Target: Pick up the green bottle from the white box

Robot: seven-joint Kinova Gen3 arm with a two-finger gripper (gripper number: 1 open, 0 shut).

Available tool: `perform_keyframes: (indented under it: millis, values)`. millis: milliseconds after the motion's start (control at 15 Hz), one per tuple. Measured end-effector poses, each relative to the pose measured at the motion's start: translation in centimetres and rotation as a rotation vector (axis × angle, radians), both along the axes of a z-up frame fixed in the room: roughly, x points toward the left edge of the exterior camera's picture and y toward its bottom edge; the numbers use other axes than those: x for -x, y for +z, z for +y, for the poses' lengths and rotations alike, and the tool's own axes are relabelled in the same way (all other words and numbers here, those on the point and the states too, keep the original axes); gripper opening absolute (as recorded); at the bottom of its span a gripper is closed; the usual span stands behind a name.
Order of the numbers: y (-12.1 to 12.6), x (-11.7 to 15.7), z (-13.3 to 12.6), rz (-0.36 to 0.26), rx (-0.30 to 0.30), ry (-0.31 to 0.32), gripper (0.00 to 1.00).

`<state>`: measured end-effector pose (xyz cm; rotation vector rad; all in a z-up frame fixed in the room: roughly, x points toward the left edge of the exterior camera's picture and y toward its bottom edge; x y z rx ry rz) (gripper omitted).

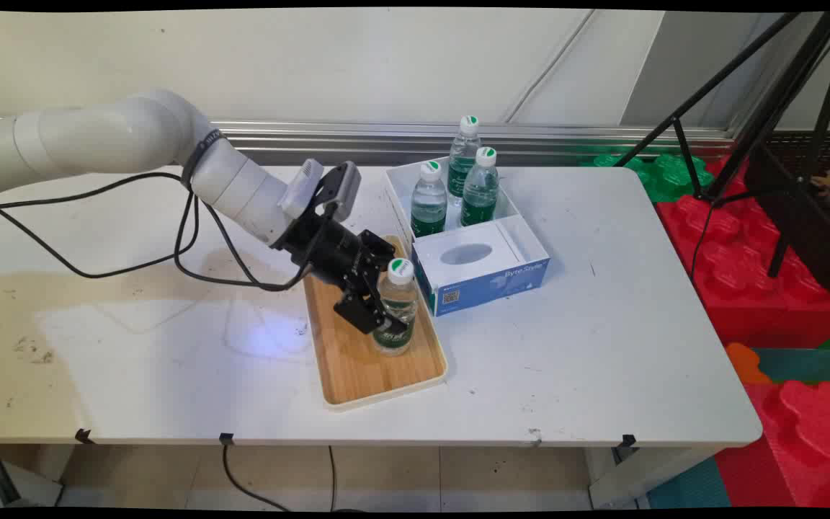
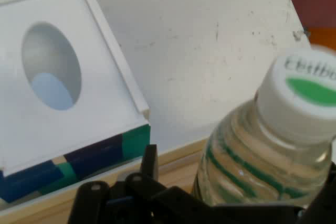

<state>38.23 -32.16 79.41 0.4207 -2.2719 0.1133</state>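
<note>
Jaws [image 1: 385, 326] open around a bottle [image 1: 395, 306] standing on the tray [image 1: 357, 367], left of the box [image 1: 483, 270].

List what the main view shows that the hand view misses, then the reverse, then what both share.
Only the main view: the whole wooden tray, three bottles standing in a white bin behind the tissue box, a black tripod and red foam blocks at right.

Only the hand view: lettering on the bottle cap and the pale blue tissue inside the box's oval opening.

Both: the gripper around the water bottle on the tray, the blue tissue box beside it, and the white table.
</note>
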Motion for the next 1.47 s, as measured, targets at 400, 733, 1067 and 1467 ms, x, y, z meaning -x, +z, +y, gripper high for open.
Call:
perform_keyframes:
  millis: [400,733,1067,1467]
  values:
    - [2.3,-1.5,0.6,0.012,0.010,-0.001,1.00]
    - [5.2,-3.3,1.7,0.025,0.009,0.006,1.00]
    - [8.5,-5.5,3.2,0.035,0.005,0.016,1.00]
    - [12.5,-8.2,4.6,0.054,0.001,0.050,1.00]
